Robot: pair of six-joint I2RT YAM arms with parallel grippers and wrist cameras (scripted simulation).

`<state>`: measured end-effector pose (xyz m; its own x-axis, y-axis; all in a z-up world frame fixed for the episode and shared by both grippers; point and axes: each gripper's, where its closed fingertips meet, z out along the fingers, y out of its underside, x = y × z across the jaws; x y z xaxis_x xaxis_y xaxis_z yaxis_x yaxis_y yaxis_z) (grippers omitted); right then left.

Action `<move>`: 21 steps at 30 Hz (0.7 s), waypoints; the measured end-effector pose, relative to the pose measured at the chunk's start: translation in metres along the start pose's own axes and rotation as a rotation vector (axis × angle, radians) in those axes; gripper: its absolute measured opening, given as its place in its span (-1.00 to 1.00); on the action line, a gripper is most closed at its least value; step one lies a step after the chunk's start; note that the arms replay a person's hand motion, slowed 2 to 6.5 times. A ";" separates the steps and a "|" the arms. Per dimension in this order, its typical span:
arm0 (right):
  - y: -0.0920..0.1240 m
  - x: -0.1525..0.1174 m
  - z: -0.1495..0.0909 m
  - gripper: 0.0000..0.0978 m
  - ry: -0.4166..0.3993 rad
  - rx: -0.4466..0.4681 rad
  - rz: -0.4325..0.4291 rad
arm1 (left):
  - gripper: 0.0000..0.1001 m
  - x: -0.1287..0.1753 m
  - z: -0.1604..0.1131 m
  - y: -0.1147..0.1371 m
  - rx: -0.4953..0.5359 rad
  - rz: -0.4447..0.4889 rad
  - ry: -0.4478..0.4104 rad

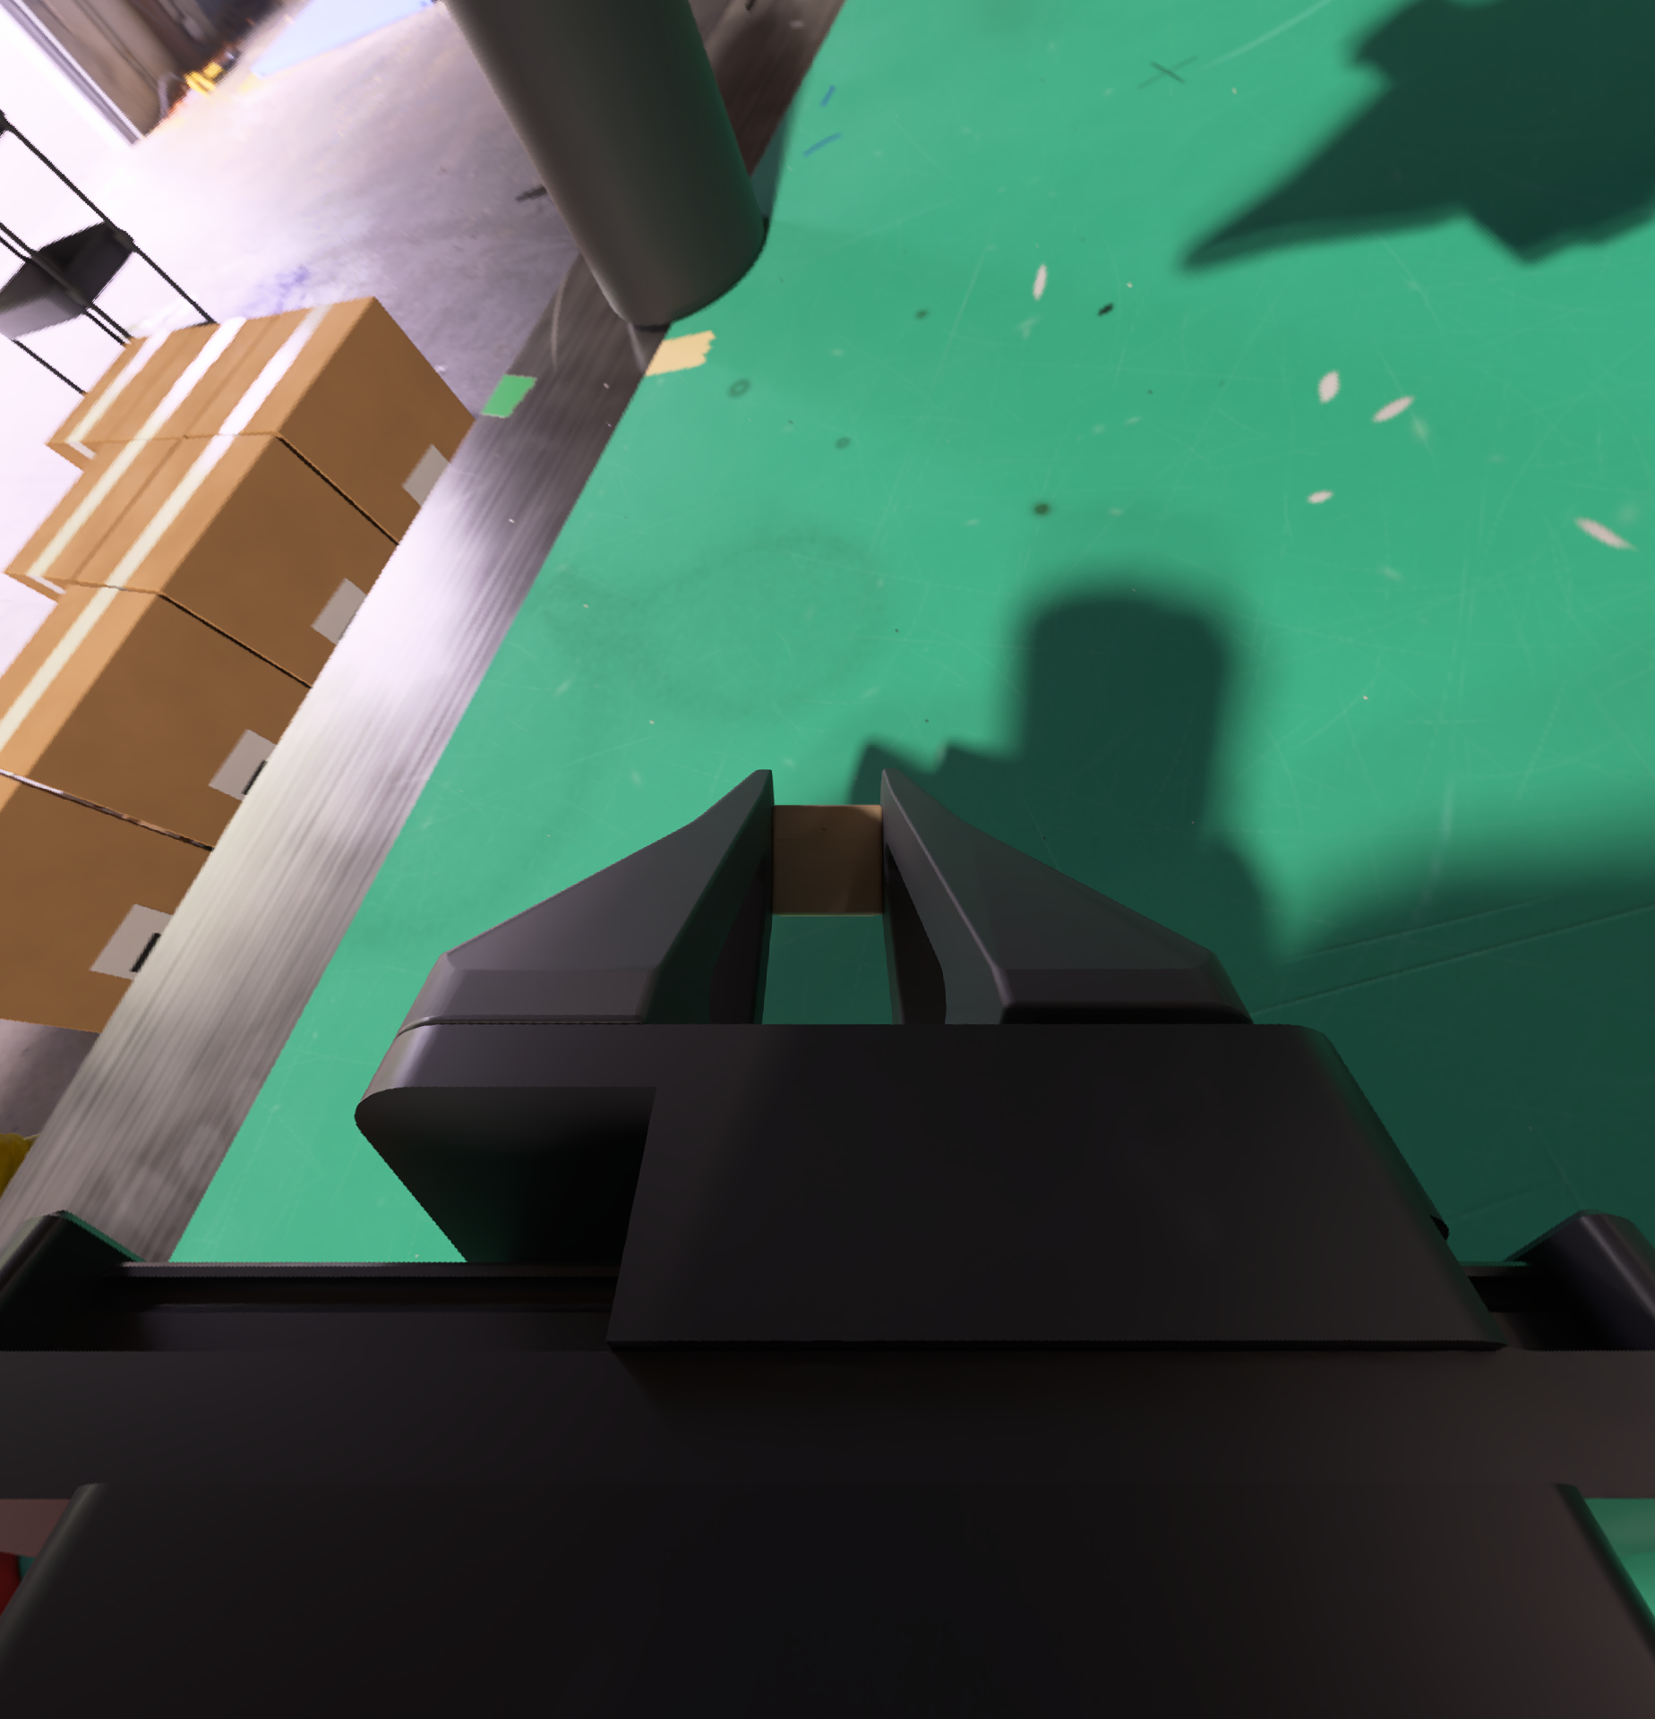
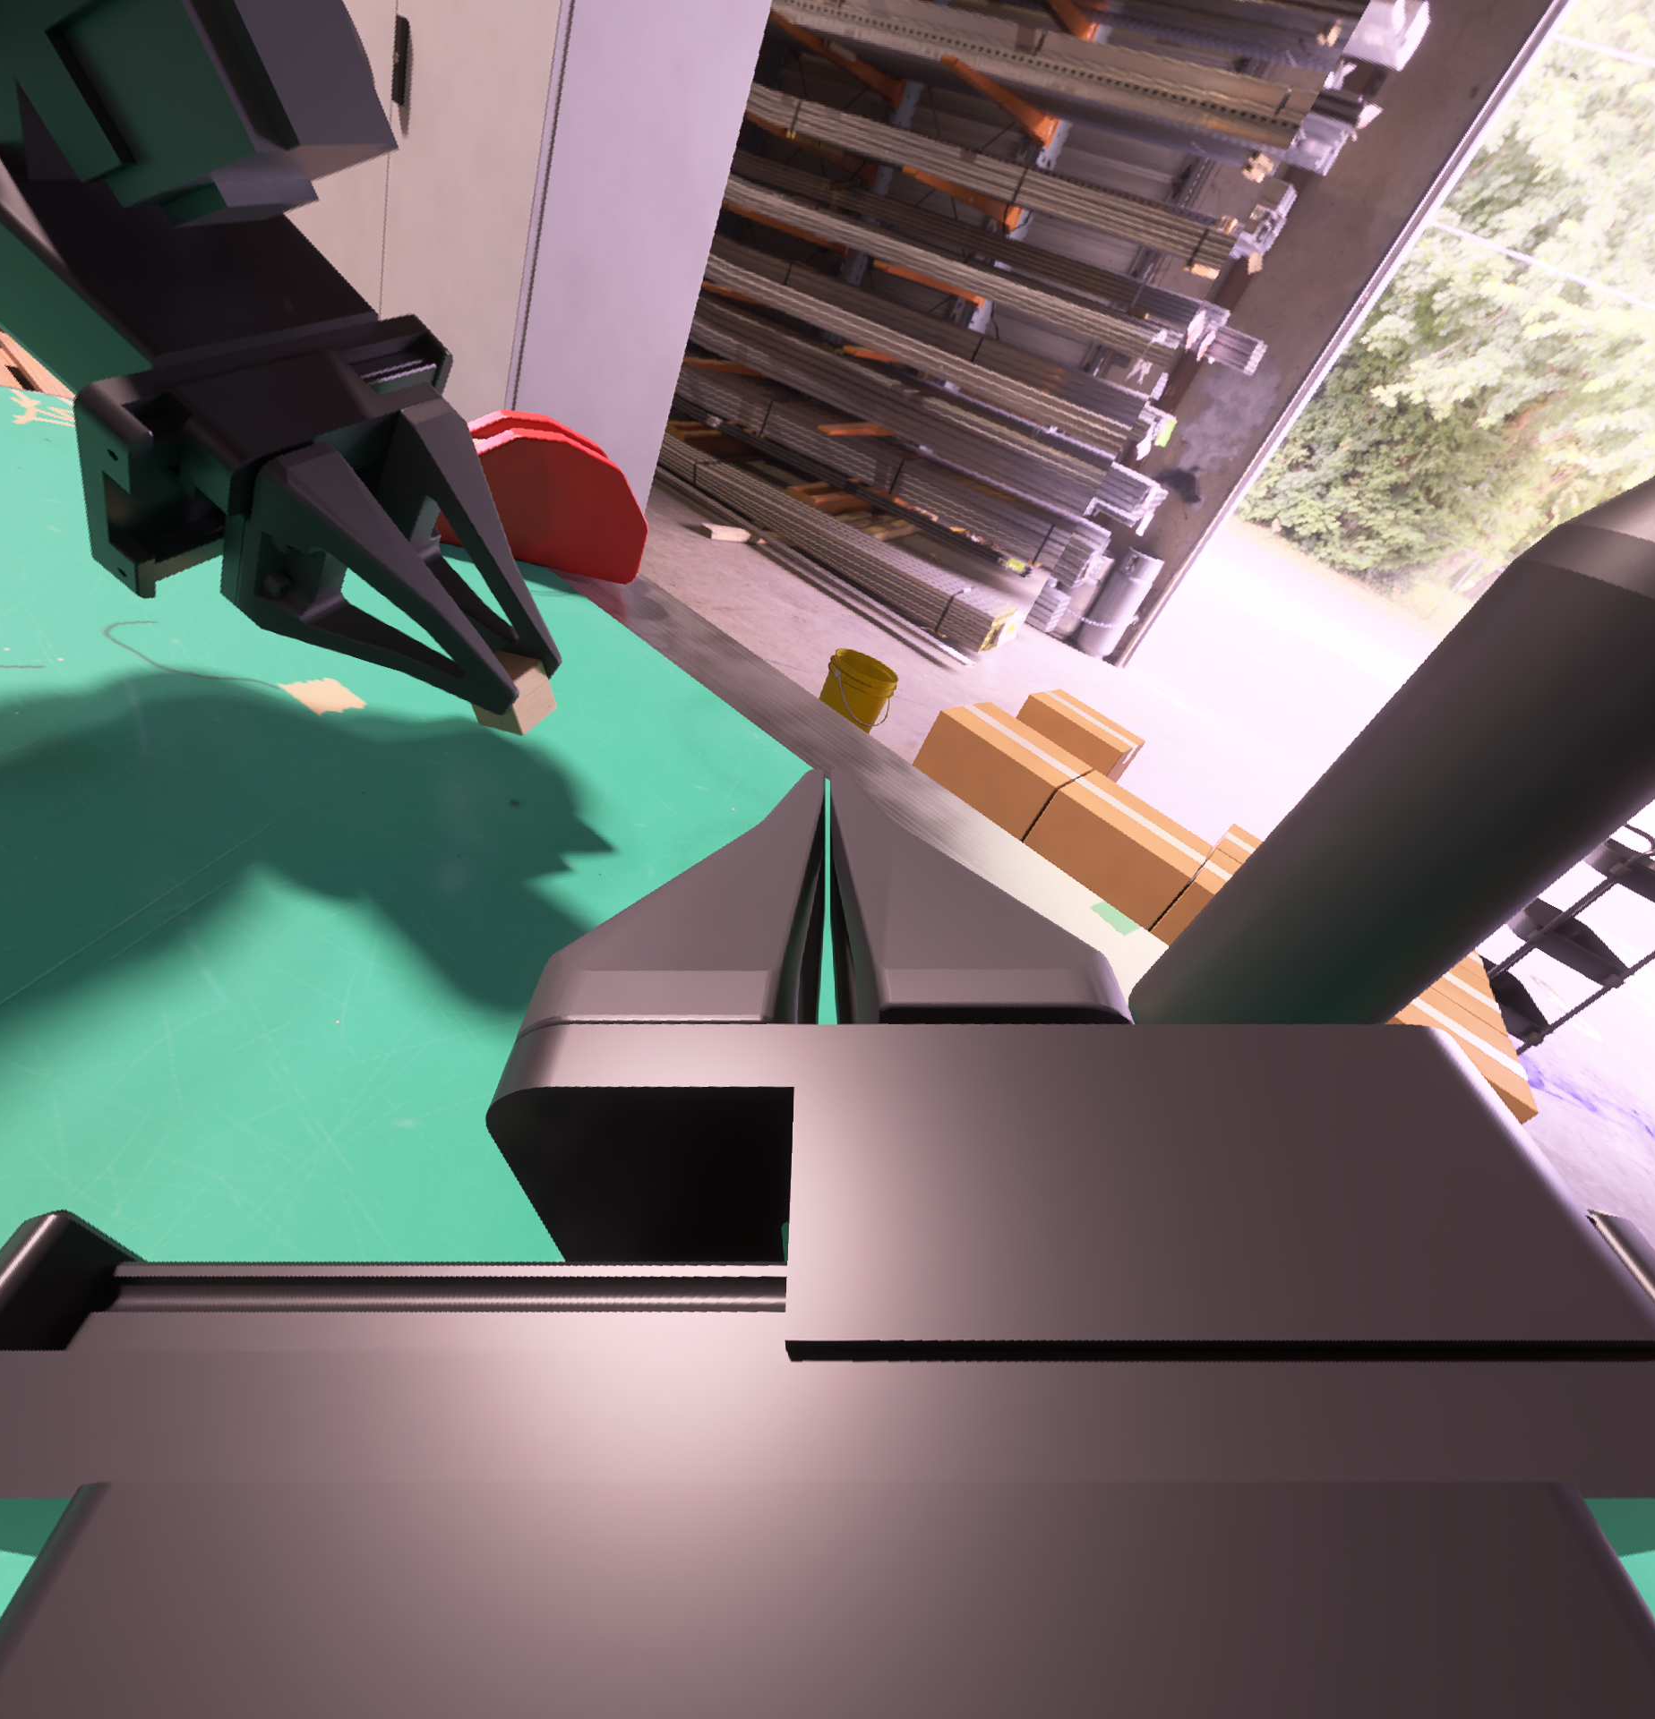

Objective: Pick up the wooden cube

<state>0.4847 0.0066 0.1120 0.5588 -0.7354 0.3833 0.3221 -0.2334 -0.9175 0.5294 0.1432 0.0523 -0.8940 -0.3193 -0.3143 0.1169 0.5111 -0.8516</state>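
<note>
The wooden cube (image 1: pixel 826 860) is a small pale block held between the tips of my left gripper (image 1: pixel 827 800), which is shut on it above the green table mat (image 1: pixel 991 558). In the right wrist view the same left gripper (image 2: pixel 526 693) shows at the upper left, gripping the cube (image 2: pixel 526 699) clear of the mat, with its shadow below. My right gripper (image 2: pixel 825 791) is shut and empty, near the mat's far edge, to the right of the cube.
A grey post (image 1: pixel 619 158) stands at the table's edge. Cardboard boxes (image 1: pixel 182 595) lie on the floor beyond it; they also show in the right wrist view (image 2: pixel 1066 791). A red object (image 2: pixel 563 502) sits at the mat's corner. A yellow bucket (image 2: pixel 859 688) stands on the floor.
</note>
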 end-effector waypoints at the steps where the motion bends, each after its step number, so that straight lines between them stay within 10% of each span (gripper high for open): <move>1: 0.000 0.000 0.000 -0.98 0.000 0.000 0.000 | -0.62 -0.001 -0.001 -0.002 0.009 0.002 -0.012; 21: 0.000 0.000 -0.001 -0.98 0.000 -0.001 -0.003 | -0.62 -0.032 -0.023 -0.018 0.098 0.118 -0.343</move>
<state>0.4839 0.0061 0.1123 0.5581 -0.7345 0.3860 0.3230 -0.2362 -0.9164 0.5463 0.1627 0.0869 -0.6770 -0.5196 -0.5212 0.2666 0.4869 -0.8318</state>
